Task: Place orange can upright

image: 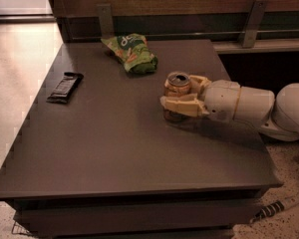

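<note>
The dark table (114, 153) fills most of the view. My white arm (244, 103) reaches in over its right edge, lying low and nearly level. At the end of it, my gripper (177, 90) is opening around the orange can (178, 78), with 1 finger across the near side and the other behind it. The can stands upright in the right half of the table, pull-tab end up. Its base seems to rest on the surface, though the near finger hides part of the lower wall.

My main worry is the pull-back. If I pull back before both fingers are clear, a finger could drag the rim and tip the can over. If the base is not fully seated, it could rock if I brush it. A tipped can would roll freely on this flat top, and the right edge is not far off.

Little crowds me here. The green snack bag (132, 53) lies near the back edge, beyond the can and to its left, apart from it. The flat black wrapped bar (65, 86) sits well apart near the left edge. Neither blocks my way back out to the right.
</note>
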Controlling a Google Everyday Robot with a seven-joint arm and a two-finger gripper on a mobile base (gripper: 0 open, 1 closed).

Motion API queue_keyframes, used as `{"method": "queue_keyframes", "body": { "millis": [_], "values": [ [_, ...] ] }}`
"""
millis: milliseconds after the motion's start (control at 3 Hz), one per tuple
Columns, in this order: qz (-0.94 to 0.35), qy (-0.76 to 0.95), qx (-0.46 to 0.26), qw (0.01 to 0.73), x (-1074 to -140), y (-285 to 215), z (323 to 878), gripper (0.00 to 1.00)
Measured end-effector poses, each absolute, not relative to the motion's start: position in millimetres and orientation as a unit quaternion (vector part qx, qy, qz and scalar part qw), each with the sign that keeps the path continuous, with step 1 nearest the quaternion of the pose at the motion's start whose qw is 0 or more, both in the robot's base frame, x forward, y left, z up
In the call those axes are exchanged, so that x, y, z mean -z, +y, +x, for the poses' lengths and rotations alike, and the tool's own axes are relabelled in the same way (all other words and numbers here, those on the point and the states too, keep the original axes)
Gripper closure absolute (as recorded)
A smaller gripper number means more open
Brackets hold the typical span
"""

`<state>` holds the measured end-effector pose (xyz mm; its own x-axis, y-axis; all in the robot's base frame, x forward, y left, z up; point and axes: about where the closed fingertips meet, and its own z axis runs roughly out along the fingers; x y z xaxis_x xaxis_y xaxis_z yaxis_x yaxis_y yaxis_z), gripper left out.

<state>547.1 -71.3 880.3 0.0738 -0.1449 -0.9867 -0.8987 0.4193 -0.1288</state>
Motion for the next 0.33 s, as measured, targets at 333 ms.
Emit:
{"method": "queue_keyframes", "body": {
  "millis": [333],
  "values": [
    [-0.435, 0.600, -0.320, 0.590, -880.6, -69.3, 546.8, 0.01]
  ]
}}
